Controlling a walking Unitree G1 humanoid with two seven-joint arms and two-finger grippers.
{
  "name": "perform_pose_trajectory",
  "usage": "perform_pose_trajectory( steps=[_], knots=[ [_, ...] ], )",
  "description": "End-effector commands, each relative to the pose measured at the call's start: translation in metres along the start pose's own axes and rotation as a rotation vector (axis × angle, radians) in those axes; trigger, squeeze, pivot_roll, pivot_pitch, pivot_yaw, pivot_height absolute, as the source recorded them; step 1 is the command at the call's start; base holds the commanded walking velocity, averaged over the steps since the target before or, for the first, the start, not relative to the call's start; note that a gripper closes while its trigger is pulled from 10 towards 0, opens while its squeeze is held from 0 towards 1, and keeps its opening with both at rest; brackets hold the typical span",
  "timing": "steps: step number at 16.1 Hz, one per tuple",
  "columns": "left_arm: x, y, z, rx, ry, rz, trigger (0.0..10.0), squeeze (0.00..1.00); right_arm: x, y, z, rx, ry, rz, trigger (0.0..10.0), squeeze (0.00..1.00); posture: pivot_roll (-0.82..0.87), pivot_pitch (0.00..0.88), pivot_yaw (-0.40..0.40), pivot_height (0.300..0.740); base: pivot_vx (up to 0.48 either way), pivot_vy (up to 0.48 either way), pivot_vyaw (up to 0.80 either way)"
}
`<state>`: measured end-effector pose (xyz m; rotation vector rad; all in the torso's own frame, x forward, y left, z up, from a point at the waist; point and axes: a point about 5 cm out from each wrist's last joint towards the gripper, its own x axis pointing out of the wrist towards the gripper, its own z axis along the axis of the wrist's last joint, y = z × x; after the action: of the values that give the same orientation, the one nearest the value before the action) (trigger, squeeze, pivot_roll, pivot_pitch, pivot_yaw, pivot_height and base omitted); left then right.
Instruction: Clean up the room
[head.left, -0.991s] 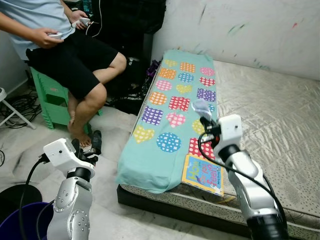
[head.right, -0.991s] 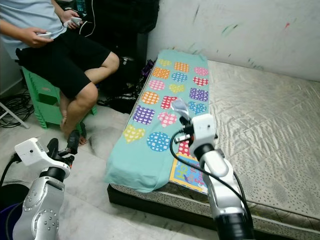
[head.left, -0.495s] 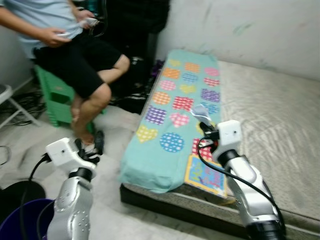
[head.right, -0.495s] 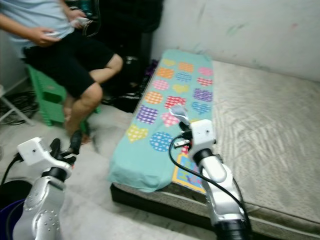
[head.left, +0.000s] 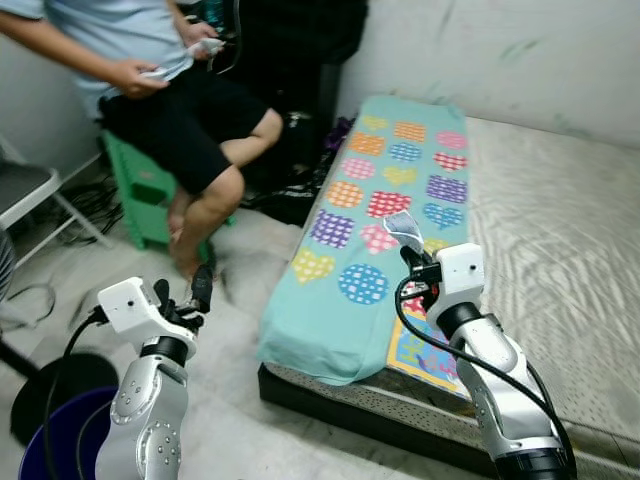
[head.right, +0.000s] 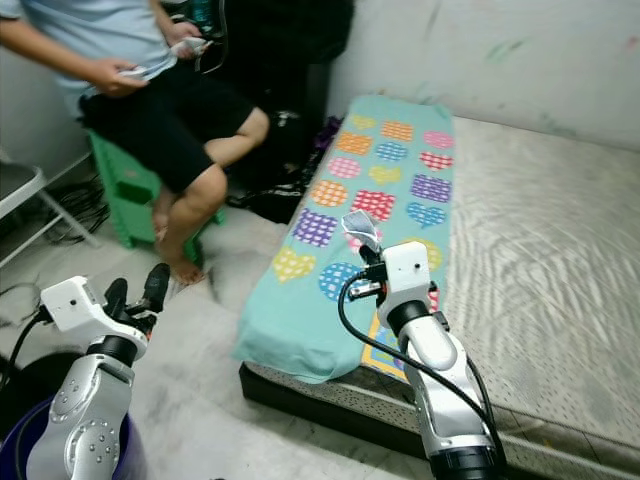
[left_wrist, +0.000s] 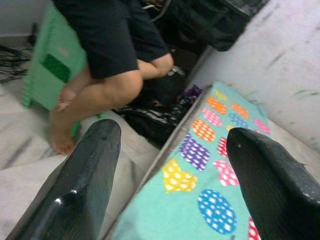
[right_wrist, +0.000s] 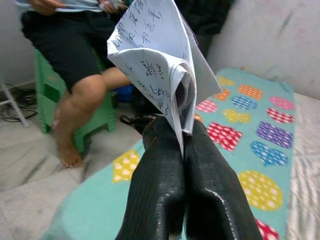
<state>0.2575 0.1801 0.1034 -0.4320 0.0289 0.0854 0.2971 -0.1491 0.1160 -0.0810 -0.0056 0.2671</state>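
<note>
My right gripper (right_wrist: 182, 134) is shut on a folded white paper (right_wrist: 155, 55) with handwriting on it. It holds the paper (head.left: 403, 227) up above the teal blanket (head.left: 370, 240) patterned with hearts and dots, near the bed's front edge. A colourful book (head.left: 415, 352) lies on the mattress beside the blanket, under my right arm. My left gripper (left_wrist: 172, 134) is open and holds nothing. It is held high over the floor at the left (head.left: 183, 293) and points toward the bed. A purple bin (head.left: 60, 440) stands under my left arm.
A person (head.left: 175, 110) sits on a green stool (head.left: 140, 190) at the left, feet on the floor, holding small controllers. A black bag (head.left: 300, 70) and cables lie by the bed's far corner. The bare mattress (head.left: 560, 260) stretches to the right. A folding chair (head.left: 30, 190) stands at far left.
The camera has turned left, so the bed and the person sit further right in view. My right gripper still holds the paper; the left stays open.
</note>
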Motion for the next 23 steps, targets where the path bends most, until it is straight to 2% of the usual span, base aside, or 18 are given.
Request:
perform_pose_trajectory(
  steps=[1,7,23],
  knots=[
    [0.0002,-0.0029,0.0027,0.005,-0.001,-0.016,10.0,0.0,-0.0014,-0.0037,0.003,-0.002,-0.006,-0.015,10.0,0.0,-0.05,0.031,-0.031,0.74,0.0,0.0,0.0],
    [0.0001,-0.0028,0.0032,0.003,0.0,-0.013,10.0,0.0,-0.0015,-0.0048,0.004,-0.003,-0.004,-0.017,10.0,0.0,-0.05,0.036,-0.033,0.74,0.0,0.085,0.0],
    [0.0024,-0.0037,-0.0001,-0.001,0.021,-0.006,10.0,0.0,-0.0026,-0.0088,0.0049,-0.01,-0.001,-0.024,10.0,0.0,-0.07,0.04,-0.033,0.74,0.0,0.344,0.0]
  ],
)
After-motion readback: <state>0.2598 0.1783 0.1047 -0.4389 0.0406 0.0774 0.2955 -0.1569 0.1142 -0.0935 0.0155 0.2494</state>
